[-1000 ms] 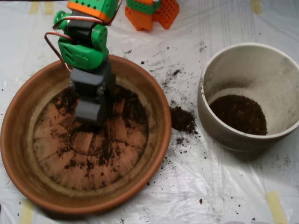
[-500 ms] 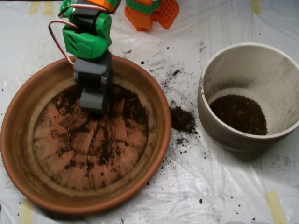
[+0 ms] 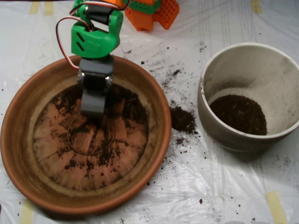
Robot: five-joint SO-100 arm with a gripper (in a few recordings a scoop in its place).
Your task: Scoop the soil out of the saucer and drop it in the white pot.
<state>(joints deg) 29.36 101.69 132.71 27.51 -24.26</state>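
Pointing down-frame with its long axis running top to bottom, the grey scoop (image 3: 93,100) hangs over the upper part of the saucer (image 3: 18,140); whether its shells are parted or closed cannot be told from above. Green arm housing (image 3: 96,39) sits above it, over the saucer's far rim, with a red wire (image 3: 58,37) looping to its left.

Saucer: soil (image 3: 126,105) thin and scattered, densest in the upper half around the scoop, ridged base showing through elsewhere.

White pot (image 3: 224,135), right of the saucer and apart from it: 1 dark soil mound in the bottom.

Between the 2 containers: spilled clump (image 3: 182,119) on the plastic sheet (image 3: 224,186), loose crumbs around it. Orange parts (image 3: 154,11) at top edge.
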